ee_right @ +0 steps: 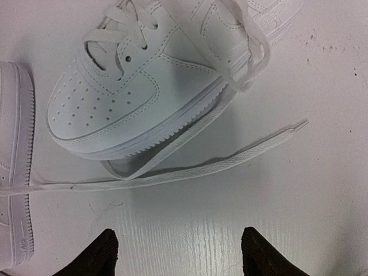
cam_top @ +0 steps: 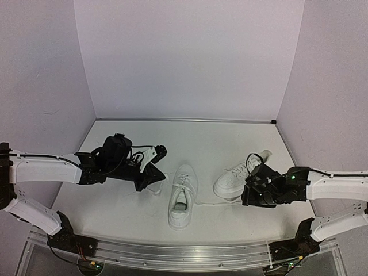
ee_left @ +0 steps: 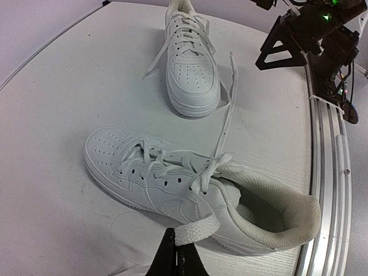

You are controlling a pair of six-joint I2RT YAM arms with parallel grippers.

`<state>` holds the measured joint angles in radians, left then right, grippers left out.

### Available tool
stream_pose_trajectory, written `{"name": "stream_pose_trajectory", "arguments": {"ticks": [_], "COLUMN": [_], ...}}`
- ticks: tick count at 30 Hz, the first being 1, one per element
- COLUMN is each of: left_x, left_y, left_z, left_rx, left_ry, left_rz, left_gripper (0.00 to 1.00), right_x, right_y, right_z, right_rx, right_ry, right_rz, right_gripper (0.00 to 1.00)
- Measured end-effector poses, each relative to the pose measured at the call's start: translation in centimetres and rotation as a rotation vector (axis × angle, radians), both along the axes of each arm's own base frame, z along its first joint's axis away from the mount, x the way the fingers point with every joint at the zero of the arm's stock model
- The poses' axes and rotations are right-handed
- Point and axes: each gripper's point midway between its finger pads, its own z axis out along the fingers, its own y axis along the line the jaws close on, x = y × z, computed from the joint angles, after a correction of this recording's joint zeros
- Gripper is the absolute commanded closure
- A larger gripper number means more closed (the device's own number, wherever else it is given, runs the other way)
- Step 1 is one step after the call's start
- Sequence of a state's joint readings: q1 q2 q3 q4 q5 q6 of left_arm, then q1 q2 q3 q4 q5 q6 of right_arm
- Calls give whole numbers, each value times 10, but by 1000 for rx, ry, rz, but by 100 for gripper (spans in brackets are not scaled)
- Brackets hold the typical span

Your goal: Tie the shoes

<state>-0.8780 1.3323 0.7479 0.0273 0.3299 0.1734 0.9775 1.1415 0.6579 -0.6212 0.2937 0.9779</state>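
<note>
Two white sneakers lie on the table. The centre shoe [cam_top: 183, 196] fills the left wrist view [ee_left: 172, 184]. The right shoe [cam_top: 237, 177] lies behind it there [ee_left: 192, 63]. My left gripper [cam_top: 148, 179] is shut [ee_left: 176, 256] on one flat lace [ee_left: 198, 230] of the centre shoe, just left of that shoe. The centre shoe's other lace [ee_right: 201, 168] lies loose on the table in front of the right shoe's toe [ee_right: 126, 98]. My right gripper [cam_top: 250, 194] is open and empty [ee_right: 179, 253], hovering above the table just short of that loose lace.
The white table [cam_top: 126, 204] is walled at the back and sides. A metal rail [cam_top: 184, 253] runs along the near edge and also shows in the left wrist view [ee_left: 325, 190]. The centre shoe's side shows at the left edge of the right wrist view [ee_right: 14, 172].
</note>
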Motion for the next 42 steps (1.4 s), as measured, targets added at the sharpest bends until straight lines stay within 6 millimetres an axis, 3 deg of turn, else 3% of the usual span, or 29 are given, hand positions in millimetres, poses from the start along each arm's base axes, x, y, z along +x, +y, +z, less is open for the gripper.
{"name": "stream_pose_trajectory", "arguments": {"ticks": [6, 12, 20, 24, 32, 42], "left_x": [-2, -4, -5, -5, -6, -6], "left_y": [-1, -2, -3, -3, -4, -4], "left_z": [-1, -3, -3, -3, -2, -2], "left_rx": [0, 3, 1, 1, 3, 3], "left_ry": [7, 11, 12, 12, 6, 4], "left_rz": [-10, -17, -22, -23, -29, -30], "left_gripper": [100, 100, 100, 100, 100, 100], "right_x": [5, 4, 6, 12, 29, 30], "right_y": [-10, -36, -50, -47, -41, -49], "right_z": [-4, -20, -43, -49, -43, -57], "right_rx": [16, -3, -90, -118, -110, -169], "right_ry": [-17, -6, 42, 59, 33, 65], "right_rz": [-125, -257, -382, -422, -465, -489], "right_gripper": [34, 38, 45, 46, 52, 55]}}
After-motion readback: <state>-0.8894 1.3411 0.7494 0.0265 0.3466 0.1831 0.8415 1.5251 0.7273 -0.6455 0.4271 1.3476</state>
